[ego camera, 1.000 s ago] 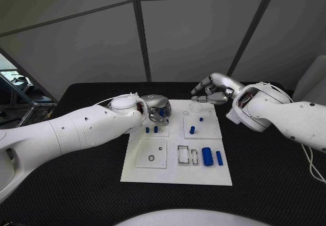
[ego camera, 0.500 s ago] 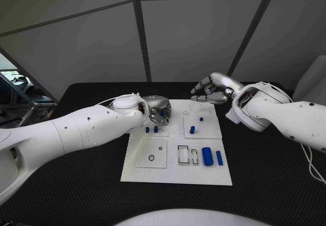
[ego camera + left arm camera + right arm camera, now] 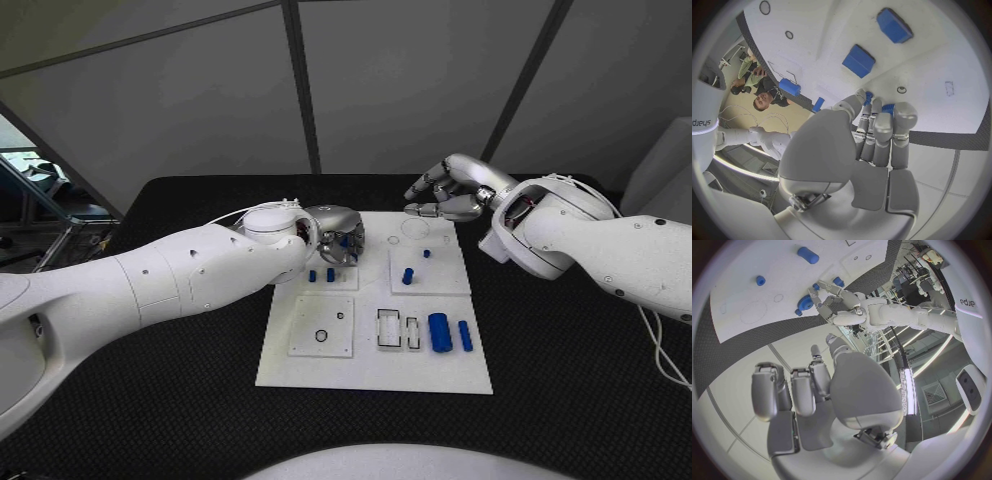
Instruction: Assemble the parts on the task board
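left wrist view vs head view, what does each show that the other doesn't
Only the left wrist view shows the underside of the left hand, with small blue parts at its fingertips. Only the head view shows the right hand, curled in over the far edge of the task board, and the long blue cylinders near its front. Both show the white board and blue parts standing on it.

Noted a white task board on a black table, carrying small blue parts and thin dark outlines of rings and rectangles. Saw silver on the left hand and the right hand, white on both arms. Caught a blue piece at the left hand's fingertips.
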`<action>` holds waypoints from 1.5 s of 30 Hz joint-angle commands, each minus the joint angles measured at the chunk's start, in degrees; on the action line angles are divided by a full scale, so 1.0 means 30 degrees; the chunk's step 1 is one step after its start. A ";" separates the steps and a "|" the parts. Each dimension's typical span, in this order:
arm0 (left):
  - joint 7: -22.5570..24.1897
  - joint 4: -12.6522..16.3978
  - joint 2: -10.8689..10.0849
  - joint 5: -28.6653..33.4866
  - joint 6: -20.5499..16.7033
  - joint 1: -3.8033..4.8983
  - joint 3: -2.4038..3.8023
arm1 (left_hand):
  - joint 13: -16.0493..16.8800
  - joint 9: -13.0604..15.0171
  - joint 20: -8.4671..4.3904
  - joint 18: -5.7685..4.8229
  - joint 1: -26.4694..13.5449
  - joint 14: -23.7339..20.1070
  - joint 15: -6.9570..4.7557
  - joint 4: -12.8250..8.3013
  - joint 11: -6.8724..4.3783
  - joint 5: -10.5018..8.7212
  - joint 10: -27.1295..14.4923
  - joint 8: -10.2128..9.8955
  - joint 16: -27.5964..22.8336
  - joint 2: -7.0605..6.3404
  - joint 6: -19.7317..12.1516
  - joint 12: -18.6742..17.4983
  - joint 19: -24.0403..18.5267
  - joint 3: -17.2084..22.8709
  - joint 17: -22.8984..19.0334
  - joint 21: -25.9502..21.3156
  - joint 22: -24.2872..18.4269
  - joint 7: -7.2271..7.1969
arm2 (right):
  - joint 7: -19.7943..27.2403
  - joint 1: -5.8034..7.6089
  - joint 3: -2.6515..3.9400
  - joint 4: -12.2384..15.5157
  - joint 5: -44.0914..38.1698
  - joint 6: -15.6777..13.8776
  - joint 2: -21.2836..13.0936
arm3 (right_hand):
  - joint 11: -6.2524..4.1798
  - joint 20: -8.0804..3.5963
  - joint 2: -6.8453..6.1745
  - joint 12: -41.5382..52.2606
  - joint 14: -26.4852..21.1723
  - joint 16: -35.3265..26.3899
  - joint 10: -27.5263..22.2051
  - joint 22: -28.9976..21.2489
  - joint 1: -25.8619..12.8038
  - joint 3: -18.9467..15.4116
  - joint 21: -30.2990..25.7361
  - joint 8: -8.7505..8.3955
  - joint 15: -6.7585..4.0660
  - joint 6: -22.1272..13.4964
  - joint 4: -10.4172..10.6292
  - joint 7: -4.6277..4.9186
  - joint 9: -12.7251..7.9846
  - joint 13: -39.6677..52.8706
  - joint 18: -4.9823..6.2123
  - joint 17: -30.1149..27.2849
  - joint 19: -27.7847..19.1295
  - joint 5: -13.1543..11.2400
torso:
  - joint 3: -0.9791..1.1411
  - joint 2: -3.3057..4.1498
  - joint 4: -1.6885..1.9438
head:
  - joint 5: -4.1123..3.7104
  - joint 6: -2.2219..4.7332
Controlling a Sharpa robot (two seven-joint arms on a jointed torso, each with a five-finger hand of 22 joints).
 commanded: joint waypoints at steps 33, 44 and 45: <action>0.0427 0.1117 -0.1088 0.0821 -0.0236 -0.0074 0.0305 | -0.0381 -0.0220 -0.0309 -0.2017 -0.0211 0.1988 -0.0286 -0.1345 -0.0181 -0.0018 0.2091 -0.0642 0.1442 0.0173 0.1494 -0.1289 0.2463 0.2181 0.1353 0.3298 0.2220 0.0031 | 0.0099 0.0037 0.0014 -0.0053 -0.0124 -0.0200 0.0019 | -0.0005 -0.0056 0.0140 -0.0055 0.1527 -0.0071 -0.0089 0.1722 0.0134 0.0158 -0.0073 0.0122 -0.0119 0.0029 0.0014 -0.0003 0.0003 0.0533 0.0210 0.2961 -0.0002 0.0117 | 0.0002 -0.0018 0.0052 | -0.0032 0.0050; -0.0048 0.2616 -0.2645 0.1077 -0.0252 -0.0059 0.1166 | -0.0388 -0.0231 -0.0308 -0.2033 -0.0442 0.2052 -0.0293 -0.1336 -0.0196 -0.0019 0.2186 -0.0699 0.1485 0.0098 0.1577 -0.1406 0.2521 0.2199 0.1383 0.3359 0.2274 0.0016 | 0.0066 0.0037 0.0014 -0.0089 -0.0125 -0.0213 -0.0063 | -0.0012 -0.0058 0.0141 -0.0061 0.1529 -0.0069 -0.0091 0.1725 0.0136 0.0165 -0.0072 0.0141 -0.0121 0.0060 0.0021 -0.0011 0.0011 0.0527 0.0209 0.2967 0.0001 0.0122 | -0.0002 -0.0011 0.0046 | 0.0094 0.0094; -0.0091 0.2726 -0.2789 0.1104 -0.0243 -0.0059 0.1187 | -0.0388 -0.0231 -0.0308 -0.2033 -0.0442 0.2052 -0.0293 -0.1336 -0.0196 -0.0019 0.2186 -0.0699 0.1485 0.0098 0.1577 -0.1406 0.2521 0.2199 0.1383 0.3359 0.2274 0.0016 | 0.0064 0.0037 0.0014 -0.0093 -0.0125 -0.0212 -0.0068 | -0.0013 -0.0058 0.0140 -0.0058 0.1529 -0.0068 -0.0089 0.1731 0.0137 0.0166 -0.0069 0.0146 -0.0122 0.0067 0.0022 -0.0014 0.0013 0.0529 0.0208 0.2970 0.0004 0.0123 | -0.0002 -0.0011 0.0046 | 0.0094 0.0094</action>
